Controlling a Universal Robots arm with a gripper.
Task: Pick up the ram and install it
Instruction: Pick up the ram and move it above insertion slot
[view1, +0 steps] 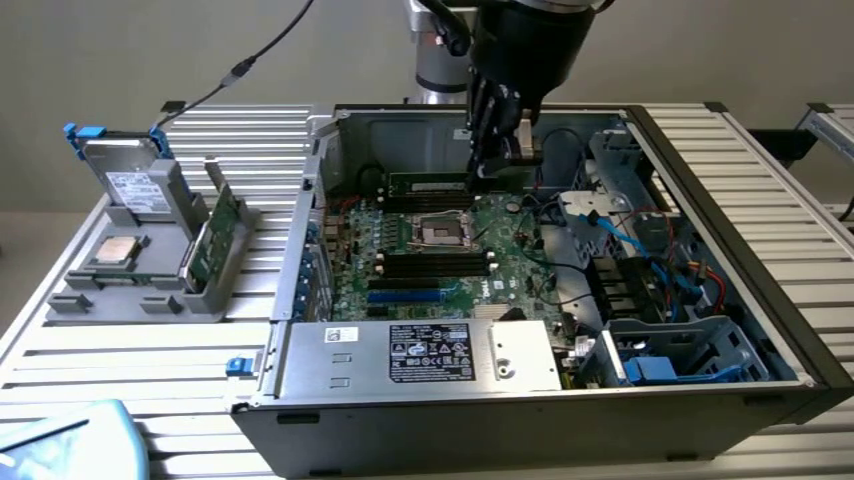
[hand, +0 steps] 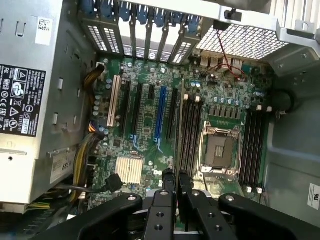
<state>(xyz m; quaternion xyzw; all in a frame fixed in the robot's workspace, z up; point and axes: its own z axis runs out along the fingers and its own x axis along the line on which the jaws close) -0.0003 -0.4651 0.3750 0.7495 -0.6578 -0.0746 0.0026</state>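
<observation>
Open sheet-metal tower case (view1: 787, 340) is laid flat on a ribbed aluminium table (view1: 134, 350). A green motherboard (view1: 454, 270) is exposed inside. In the exterior view a boxy grey power supply (view1: 414, 352) is noted at 6 o'clock of it. The black gripper (view1: 491, 165) is seen reaching down into the case, fingers pinched on the ram (view1: 427, 184). This thin dark-green strip is held on edge at 12 o'clock of the square processor socket (view1: 438, 230). Contact with a slot cannot be told.

Your bench (view1: 147, 350) is ribbed bare metal, the case (view1: 400, 128) dull sheet metal, the tool (view1: 491, 162) matt black, the ram (view1: 427, 183) circuit board.
</observation>
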